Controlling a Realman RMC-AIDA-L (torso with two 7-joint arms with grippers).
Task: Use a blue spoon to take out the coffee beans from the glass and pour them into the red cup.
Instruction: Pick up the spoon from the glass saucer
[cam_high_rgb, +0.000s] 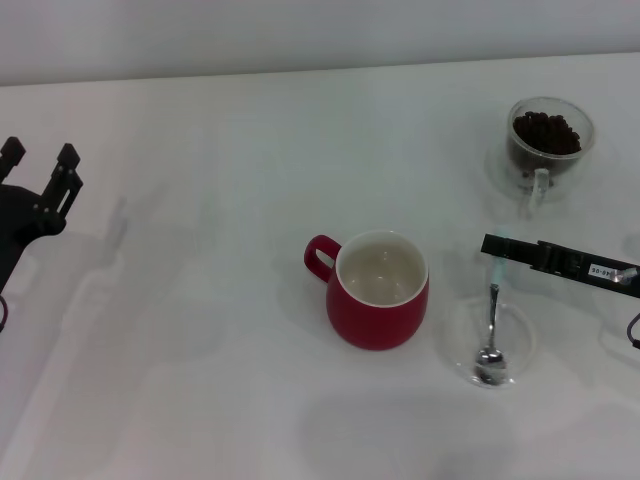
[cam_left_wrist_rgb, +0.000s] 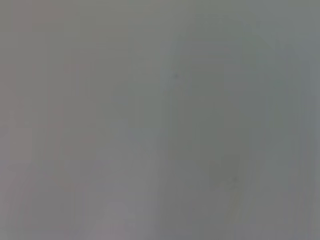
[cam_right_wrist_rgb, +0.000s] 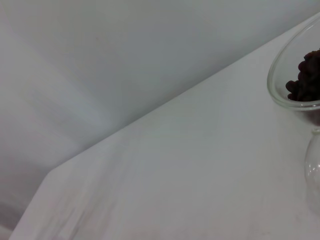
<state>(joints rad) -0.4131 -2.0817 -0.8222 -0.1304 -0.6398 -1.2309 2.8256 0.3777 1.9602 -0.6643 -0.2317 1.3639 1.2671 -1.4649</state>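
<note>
Coffee beans (cam_high_rgb: 546, 132), dark and heaped, all sat in the small clear handled glass (cam_high_rgb: 549, 140) at far right, the squat red cup (cam_high_rgb: 378, 290) empty, while the right gripper (cam_high_rgb: 497, 246) reached the pale-blue-handled metal spoon (cam_high_rgb: 491, 328) on its clear saucer (cam_high_rgb: 520, 345), grip undeterminable.

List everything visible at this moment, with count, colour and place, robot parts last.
red cup: one, red with a white inside that looks empty, centre of the table, handle toward the robot's left.
glass: one, clear, far right, standing on a clear saucer.
coffee beans: a heap, dark brown, inside the glass.
blue spoon: one, metal bowl with pale blue handle, lying on a second clear saucer right of the red cup.
table: one, white.
left pincer: black, open, parked at the left edge.
right pincer: black, over the spoon's handle end.
</note>
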